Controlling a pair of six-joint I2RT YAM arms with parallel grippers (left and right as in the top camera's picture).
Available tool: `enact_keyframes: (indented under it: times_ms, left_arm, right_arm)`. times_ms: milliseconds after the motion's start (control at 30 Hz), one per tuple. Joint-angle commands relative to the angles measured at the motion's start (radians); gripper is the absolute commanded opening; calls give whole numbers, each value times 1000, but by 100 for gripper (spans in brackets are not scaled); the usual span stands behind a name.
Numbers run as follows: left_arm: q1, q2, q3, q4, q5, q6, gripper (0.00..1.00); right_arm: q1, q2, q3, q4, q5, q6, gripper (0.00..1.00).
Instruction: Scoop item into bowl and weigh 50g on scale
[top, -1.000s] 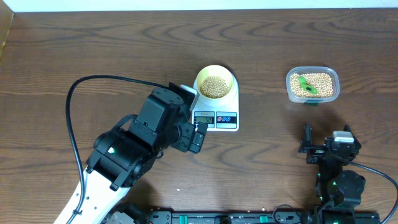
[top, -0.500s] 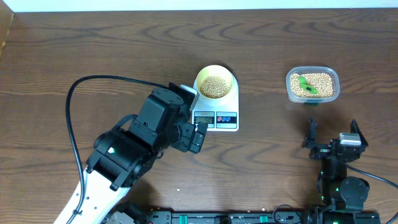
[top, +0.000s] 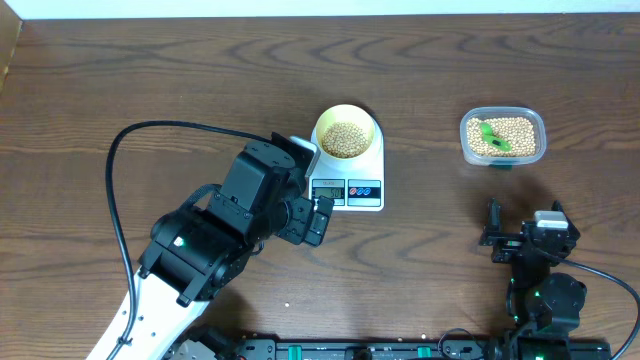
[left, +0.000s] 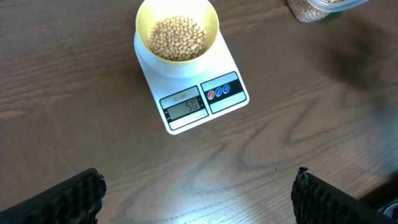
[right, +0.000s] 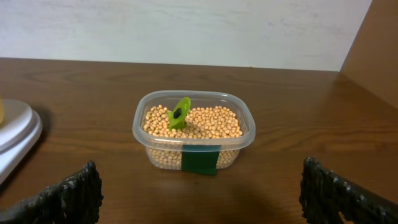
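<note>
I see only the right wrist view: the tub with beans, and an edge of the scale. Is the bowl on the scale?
Observer: Yes, the bowl stands on the scale, with beans in it.
Operator: What does the display show?
Observer: The left wrist view shows the display; it seems to read 50.
Operator: Does the left gripper hold anything?
Observer: No, the left gripper is open and empty, near the scale but apart from it.
</note>
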Motion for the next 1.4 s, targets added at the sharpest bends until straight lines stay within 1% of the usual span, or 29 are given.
enact_keyframes:
  times_ms: [0, 167, 233, 267, 300, 367, 400, 500, 1367]
  left_arm:
    - [3, -2, 20, 0, 2, -5, 98]
    - [3, -2, 20, 0, 2, -5, 98]
    - [3, -2, 20, 0, 2, -5, 98]
    - [3, -2, 20, 0, 3, -5, 98]
    - [3, -2, 20, 0, 2, -5, 98]
    - [3, -2, 20, 0, 2, -5, 98]
    - [3, -2, 20, 0, 2, -5, 98]
    - [3, -2, 20, 0, 2, -5, 98]
    - [3, -2, 20, 0, 2, -5, 98]
  right_arm:
    - [1, 1, -1, -5, 1, 13, 99]
    - [19, 2, -1, -6, 1, 15, 99]
    - [46, -2, -1, -6, 11, 45, 99]
    - [60, -7, -1, -6, 11, 88, 99]
    - [90, -8, -1, -7, 11, 183, 99]
    - [115, -20, -1, -8, 11, 303, 99]
    - [120, -29, -1, -8, 11, 325, 99]
    - [119, -67, -1, -6, 8, 327, 99]
    - [119, -66, -1, -5, 8, 328, 99]
